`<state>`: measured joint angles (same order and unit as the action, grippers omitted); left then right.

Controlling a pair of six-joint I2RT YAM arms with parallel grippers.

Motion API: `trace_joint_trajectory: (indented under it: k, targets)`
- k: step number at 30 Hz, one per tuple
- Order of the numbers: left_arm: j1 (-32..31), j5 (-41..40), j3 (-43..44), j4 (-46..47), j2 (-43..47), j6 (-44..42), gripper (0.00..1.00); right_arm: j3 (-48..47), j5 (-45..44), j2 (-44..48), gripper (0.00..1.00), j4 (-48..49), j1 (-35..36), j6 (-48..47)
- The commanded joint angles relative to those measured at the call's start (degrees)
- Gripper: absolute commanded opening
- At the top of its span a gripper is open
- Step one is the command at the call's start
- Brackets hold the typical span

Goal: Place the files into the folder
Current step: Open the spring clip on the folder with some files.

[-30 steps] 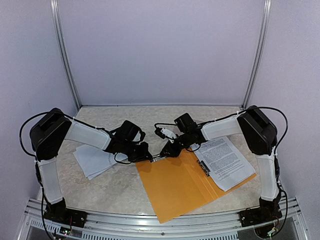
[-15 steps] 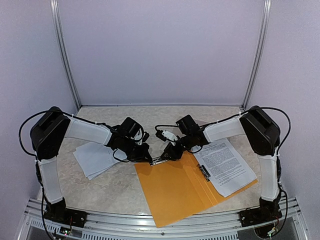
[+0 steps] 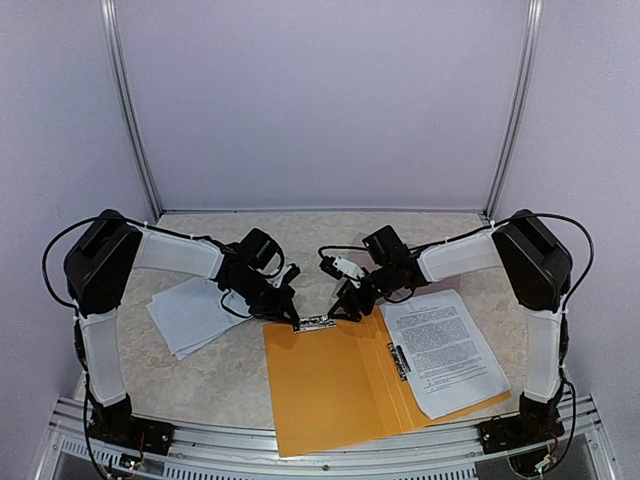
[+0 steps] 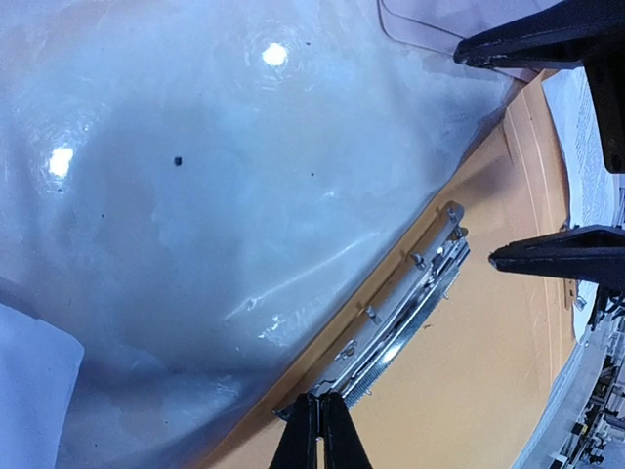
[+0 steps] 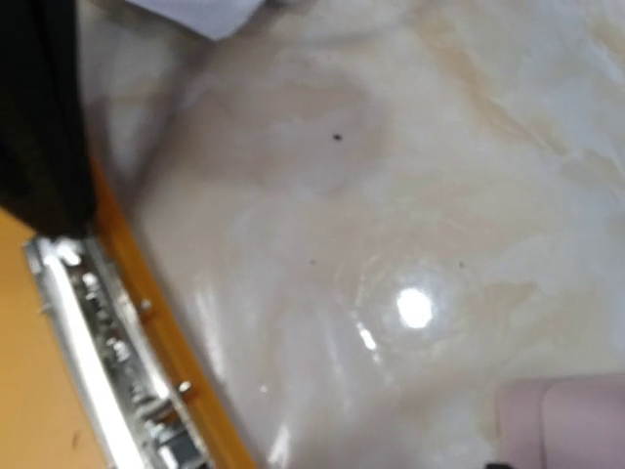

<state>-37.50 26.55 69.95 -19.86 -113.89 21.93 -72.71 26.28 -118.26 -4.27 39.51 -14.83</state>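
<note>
Far left, the loose stack of thin white printed paper sheets point(image 3: 193, 317) lies on the pale marbled tabletop point(image 3: 235, 380), outside the folder. Being flat & thin, we reckon a pinch there could crumple them or take only the top sheet. Left tool point(image 4: 317, 410) is clenched, tips at the near end of the shiny metal spring clip point(image 4: 405, 313); whether it nips anything we can't tell. A sideways push from it could drag the whole open orange card folder point(image 3: 325, 395). Right tool point(image 3: 340, 308) is spread wide just beside the clip's other end, holding nothing. Closing on the bar w/o care may lift or skew the folder. Contents: left half bare; right half carries one white sheet of dense black print point(image 3: 445, 350), which could slide off if the folder jerks.
</note>
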Motion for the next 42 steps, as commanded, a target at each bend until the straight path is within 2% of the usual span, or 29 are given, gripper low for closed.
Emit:
trace_joint_trajectory:
  k: [1,11,24,31,35,42]
  targets:
    - [1.6,-1.0,1.5,-5.0,-2.5,-4.5,0.0,1.0,6.1,2.4,0.73,1.5,-0.3,-1.8]
    - [4.0,3.4,7.2,-5.6,-5.3,-11.1,0.0,-1.1,8.4,-0.6,0.7,-0.5,-0.2,-6.0]
    - [5.1,6.8,8.7,-5.4,-6.8,-11.8,0.0,-4.7,6.5,-5.6,0.67,-1.6,0.5,-8.1]
    - [5.0,7.5,8.2,-4.6,-7.1,-10.9,0.0,-6.2,6.0,-8.1,0.51,-2.2,1.4,-8.4]
    - [5.0,7.1,8.0,-4.4,-7.1,-10.4,0.0,-5.9,5.9,-8.4,0.38,-2.1,1.5,-8.2]
    - [5.0,6.0,7.4,-4.2,-6.7,-9.9,0.0,-2.0,3.0,-7.6,0.26,-0.9,1.6,-7.9]
